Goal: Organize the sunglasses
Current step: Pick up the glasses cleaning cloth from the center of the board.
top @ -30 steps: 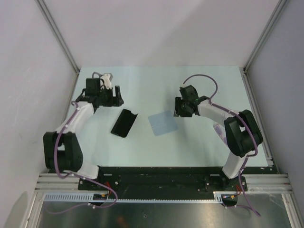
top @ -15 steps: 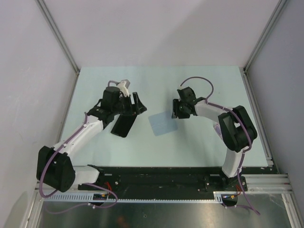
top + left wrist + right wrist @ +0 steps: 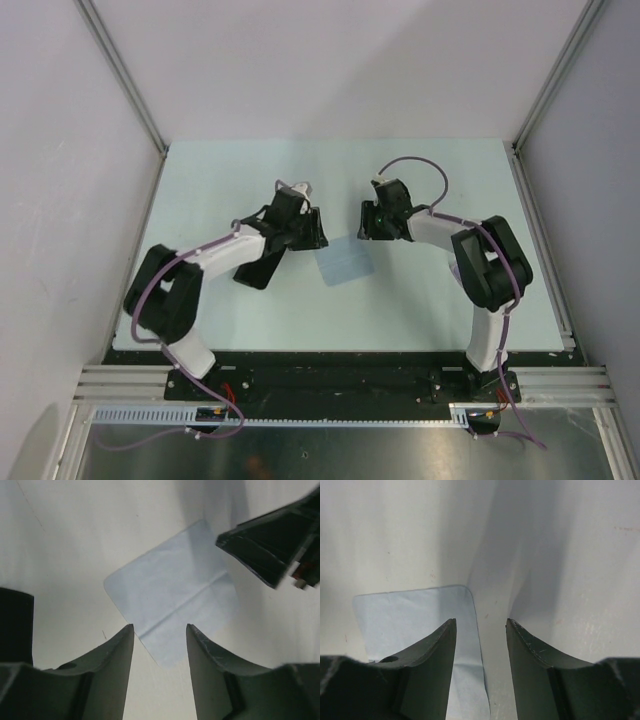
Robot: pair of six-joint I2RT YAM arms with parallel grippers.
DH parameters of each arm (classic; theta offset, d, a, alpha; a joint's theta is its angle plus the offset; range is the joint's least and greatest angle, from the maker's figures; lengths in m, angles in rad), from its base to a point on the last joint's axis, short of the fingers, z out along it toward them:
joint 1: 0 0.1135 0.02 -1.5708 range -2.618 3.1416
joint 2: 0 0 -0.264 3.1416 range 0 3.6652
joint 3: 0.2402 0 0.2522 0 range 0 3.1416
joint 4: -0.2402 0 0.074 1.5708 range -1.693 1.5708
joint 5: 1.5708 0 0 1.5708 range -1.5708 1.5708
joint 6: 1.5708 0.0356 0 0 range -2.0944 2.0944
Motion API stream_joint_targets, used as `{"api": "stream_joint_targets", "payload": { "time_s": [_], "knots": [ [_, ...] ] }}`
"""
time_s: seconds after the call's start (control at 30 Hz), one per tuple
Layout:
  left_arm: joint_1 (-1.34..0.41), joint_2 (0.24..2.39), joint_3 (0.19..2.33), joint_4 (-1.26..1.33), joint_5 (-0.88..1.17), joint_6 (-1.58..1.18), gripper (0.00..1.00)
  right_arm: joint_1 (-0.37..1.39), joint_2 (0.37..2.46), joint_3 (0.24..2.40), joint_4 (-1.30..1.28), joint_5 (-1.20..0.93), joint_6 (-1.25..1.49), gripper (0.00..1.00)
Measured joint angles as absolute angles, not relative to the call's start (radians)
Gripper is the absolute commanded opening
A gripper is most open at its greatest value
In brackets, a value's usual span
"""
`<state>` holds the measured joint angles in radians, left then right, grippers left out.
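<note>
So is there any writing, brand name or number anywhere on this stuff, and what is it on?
None can be read.
The light blue cloth is plain, with only a crease.
The black case shows no marking.
The left arm and the right arm show nothing legible at this size.

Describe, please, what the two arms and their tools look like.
Both arms pair black joint housings with white link covers: left arm, right arm. A thin purple cable loops along each. The left tool and right tool each have two dark, curved, tapering fingers. No markings show.
</note>
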<state>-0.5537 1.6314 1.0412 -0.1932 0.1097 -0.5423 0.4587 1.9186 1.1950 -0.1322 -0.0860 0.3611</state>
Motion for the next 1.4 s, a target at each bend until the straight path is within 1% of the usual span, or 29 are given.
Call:
{"api": "stream_joint_targets", "payload": {
  "time_s": [0.13,0.27,0.5,0.77,0.83,0.9,0.93,0.97,1.13,1.17,1.2,1.23,1.3,1.4],
  "knots": [
    [-0.565,1.718,1.074,-0.197,0.041,-0.556,0.47,0.459,1.938,1.222,-0.102,-0.089,0.353,0.47],
    [-0.572,1.762,1.098,-0.208,-0.026,-0.561,0.46,0.459,1.948,1.243,-0.084,-0.099,0.339,0.43],
    [-0.578,1.835,1.155,-0.231,-0.097,-0.560,0.41,0.462,1.977,1.263,-0.084,-0.111,0.327,0.39],
    [-0.591,1.900,1.187,-0.250,-0.127,-0.551,0.41,0.477,1.993,1.268,-0.087,-0.111,0.297,0.37],
    [-0.592,1.901,1.193,-0.252,-0.133,-0.549,0.43,0.482,1.998,1.272,-0.088,-0.112,0.293,0.37],
    [-0.593,1.905,1.199,-0.255,-0.140,-0.548,0.44,0.485,2.005,1.282,-0.090,-0.113,0.287,0.36],
    [-0.593,1.909,1.202,-0.256,-0.145,-0.548,0.42,0.488,2.007,1.286,-0.092,-0.113,0.285,0.35],
    [-0.593,1.914,1.205,-0.257,-0.148,-0.548,0.38,0.490,2.009,1.288,-0.093,-0.112,0.282,0.34],
    [-0.594,1.932,1.223,-0.257,-0.154,-0.536,0.37,0.495,2.019,1.299,-0.097,-0.112,0.274,0.30],
    [-0.594,1.932,1.224,-0.257,-0.152,-0.532,0.33,0.496,2.021,1.302,-0.098,-0.112,0.274,0.29],
    [-0.594,1.932,1.224,-0.257,-0.152,-0.531,0.30,0.496,2.022,1.303,-0.099,-0.112,0.272,0.26],
    [-0.594,1.932,1.224,-0.257,-0.151,-0.531,0.27,0.498,2.022,1.303,-0.099,-0.112,0.271,0.24],
    [-0.594,1.935,1.224,-0.255,-0.147,-0.524,0.25,0.499,2.024,1.303,-0.101,-0.112,0.269,0.20],
    [-0.594,1.935,1.224,-0.255,-0.145,-0.523,0.21,0.501,2.025,1.304,-0.101,-0.112,0.268,0.18]
  ]
}}
